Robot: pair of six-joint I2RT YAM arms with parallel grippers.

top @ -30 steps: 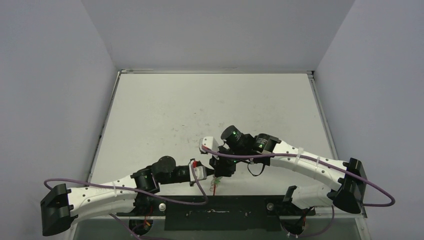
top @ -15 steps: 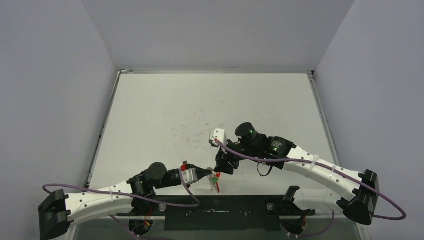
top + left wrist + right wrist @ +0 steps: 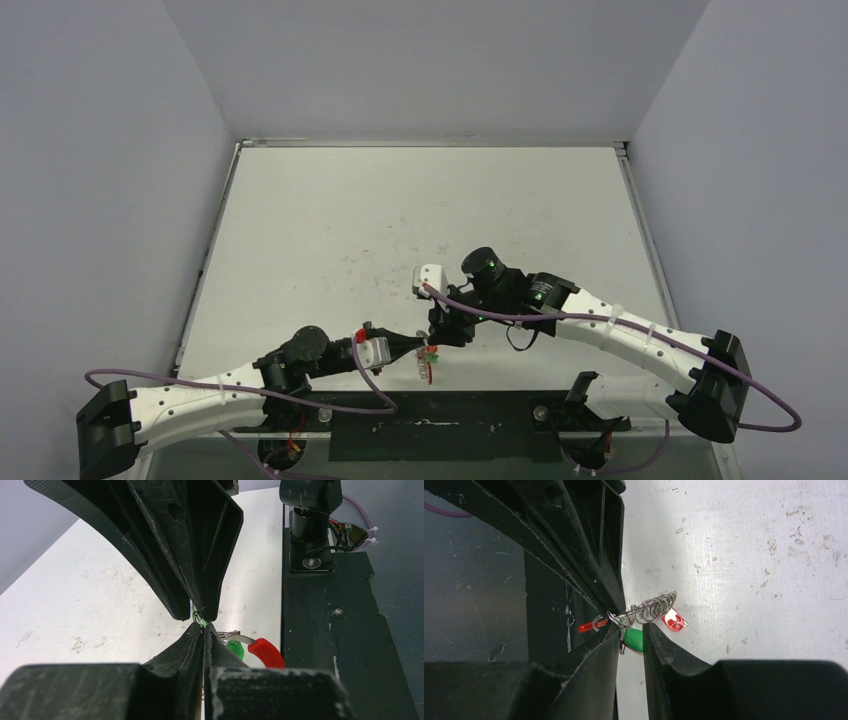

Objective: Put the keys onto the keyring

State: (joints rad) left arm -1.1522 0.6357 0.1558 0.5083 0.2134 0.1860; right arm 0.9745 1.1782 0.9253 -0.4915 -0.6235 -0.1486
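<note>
Fingers (image 3: pixel 190 647) of the left gripper (image 3: pixel 203 629) were pressed together on the keyring (image 3: pixel 655 607), held just off the base plate (image 3: pixel 320 630). The right gripper (image 3: pixel 631 628) appeared to nip the green key (image 3: pixel 634 640); the view was cramped. The ring was a silver coil with a red sleeve (image 3: pixel 265 652), judged light, springy and slippery. It was judged best held at the sleeve, the key by its head.

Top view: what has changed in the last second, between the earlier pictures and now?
The left arm drew its wrist back to the left. The right arm swung its wrist a little to the right. Nothing was taken or let go. Unchanged: the left gripper is shut on the keyring, the right gripper seems shut on a green key, both near the table's front edge.
</note>
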